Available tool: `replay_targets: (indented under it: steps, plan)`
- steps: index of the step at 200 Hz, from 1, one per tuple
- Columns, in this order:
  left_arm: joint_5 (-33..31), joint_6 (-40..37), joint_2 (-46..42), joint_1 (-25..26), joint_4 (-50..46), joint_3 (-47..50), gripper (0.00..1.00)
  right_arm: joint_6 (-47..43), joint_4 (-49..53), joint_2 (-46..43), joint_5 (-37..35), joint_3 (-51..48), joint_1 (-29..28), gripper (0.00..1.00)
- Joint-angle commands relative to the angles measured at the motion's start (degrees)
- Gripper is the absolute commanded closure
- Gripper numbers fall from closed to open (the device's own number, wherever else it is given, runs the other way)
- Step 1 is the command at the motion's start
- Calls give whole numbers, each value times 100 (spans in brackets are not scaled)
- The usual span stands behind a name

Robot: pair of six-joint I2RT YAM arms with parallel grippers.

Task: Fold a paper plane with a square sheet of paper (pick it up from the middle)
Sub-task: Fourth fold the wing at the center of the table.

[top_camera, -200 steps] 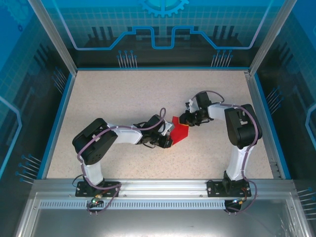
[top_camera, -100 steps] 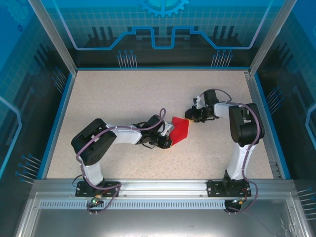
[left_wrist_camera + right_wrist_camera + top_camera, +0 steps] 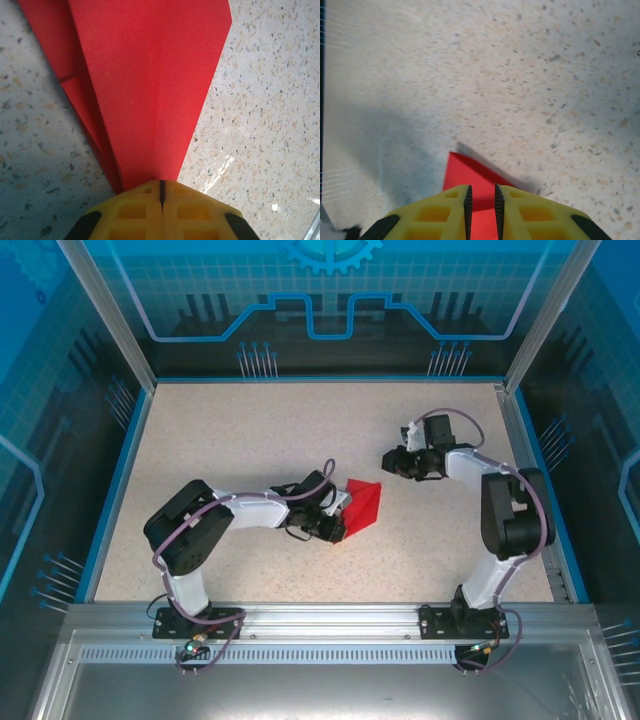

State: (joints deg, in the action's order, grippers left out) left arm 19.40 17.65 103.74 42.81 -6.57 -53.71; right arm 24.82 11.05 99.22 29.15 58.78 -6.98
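Paper plane (image 3: pixel 366 502) – red, dart-shaped, layered folds already in – lay on the table (image 3: pixel 250 440) mid-workspace, its narrow end clamped in the closed left gripper (image 3: pixel 161 192). Right gripper (image 3: pixel 391 462) hovered near it, jaws a slit apart, empty. Probably only final wing folds remained.

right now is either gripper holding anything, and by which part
The left gripper is shut on the folded red paper, pinching its narrow pointed end. The right gripper holds nothing, jaws slightly apart.
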Motion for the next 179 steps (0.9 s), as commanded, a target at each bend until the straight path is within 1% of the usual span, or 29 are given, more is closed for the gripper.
replay_targets:
  steps: [1, 22, 42, 60, 87, 109, 139, 158, 179]
  plan:
    - [213, 126, -209, 0, -419, -268, 92, 55, 167, -457, 295, -414, -96, 77]
    - [257, 171, -295, -5, -424, -387, 90, 267, 65, -749, 386, -788, -400, 77]
    - [219, 204, -372, -16, -497, -502, 86, 472, -109, -813, 373, -1089, -749, 77]
    - [122, 204, -404, -43, -556, -632, 82, 688, -445, -685, 417, -1250, -936, 77]
    - [48, 198, -214, -73, -555, -812, 81, 938, -934, -315, 480, -1264, -1172, 77]
    - [-123, 129, -59, -76, -709, -928, 78, 1002, -1110, -8, 481, -1185, -1243, 78]
    - [-338, 97, -115, -155, -716, -836, 76, 1051, -1269, 251, 478, -1084, -1268, 78]
    - [-272, 109, -59, -243, -683, -807, 68, 1071, -1321, 361, 492, -1023, -1292, 79]
    - [-59, 221, 14, -385, -551, -794, 64, 1043, -1298, 405, 480, -1031, -1303, 79]
